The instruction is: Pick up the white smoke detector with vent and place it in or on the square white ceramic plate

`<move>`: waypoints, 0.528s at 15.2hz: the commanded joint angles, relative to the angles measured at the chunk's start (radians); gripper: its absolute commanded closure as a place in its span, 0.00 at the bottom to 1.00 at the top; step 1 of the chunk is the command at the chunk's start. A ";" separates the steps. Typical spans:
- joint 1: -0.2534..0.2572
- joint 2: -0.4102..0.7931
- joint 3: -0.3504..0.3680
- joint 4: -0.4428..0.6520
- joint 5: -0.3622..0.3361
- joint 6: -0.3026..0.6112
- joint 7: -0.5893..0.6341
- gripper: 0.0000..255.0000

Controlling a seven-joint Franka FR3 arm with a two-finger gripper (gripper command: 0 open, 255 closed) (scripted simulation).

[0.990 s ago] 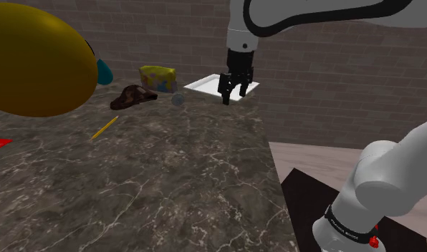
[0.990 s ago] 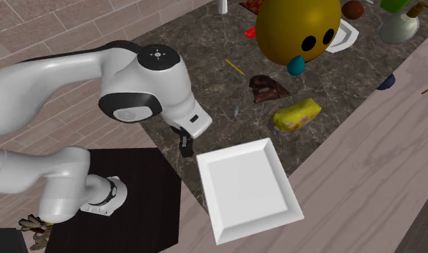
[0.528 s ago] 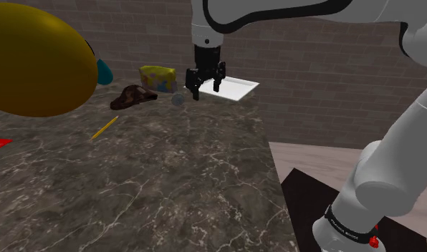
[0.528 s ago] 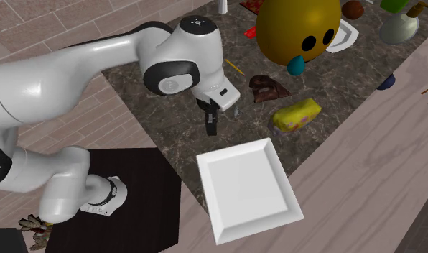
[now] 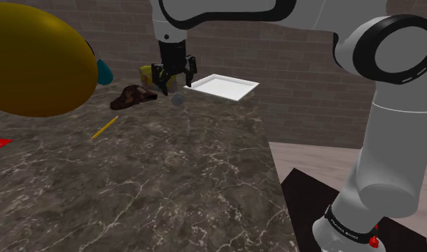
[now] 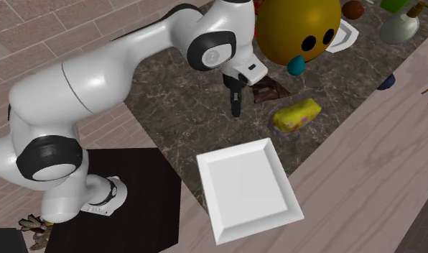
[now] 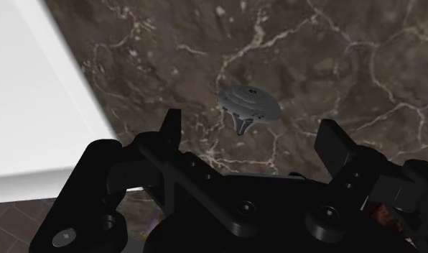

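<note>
Now, field note: the gripper is spread wide and holds nothing, both fingers clear of everything. Your target, the smoke detector, is drawn grey here: a small round disc with concentric rings and a short stub on one side. It lies on the dark marble counter, near the square white plate but off its rim, with a strip of bare marble between the two. The relation that matters is this one: in the wrist view the disc sits in the gap between the two fingers, about midway across and just beyond their tips, touching neither. So the detector is almost straight ahead along the gripper's line, and the plate lies off to one finger's side. Being round, the disc has no long axis to line up with, so I judge that finger rotation matters little. Your next move looks like a straight descent, with a slight nudge forward to centre it, then a close.
</note>
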 commanded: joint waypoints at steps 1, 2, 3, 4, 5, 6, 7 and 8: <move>0.007 0.019 0.000 0.014 -0.011 0.003 0.013 0.00; 0.004 0.016 -0.001 -0.003 -0.010 0.018 0.013 0.00; 0.002 0.013 -0.002 -0.020 -0.009 0.033 0.013 0.00; -0.001 0.010 -0.002 -0.037 -0.008 0.047 0.013 0.00; -0.003 0.008 -0.003 -0.054 -0.007 0.062 0.014 0.00; -0.005 0.006 -0.004 -0.070 -0.007 0.076 0.014 0.00; -0.008 0.003 -0.005 -0.094 -0.006 0.098 0.015 0.00; -0.008 0.003 -0.005 -0.094 -0.006 0.098 0.015 0.00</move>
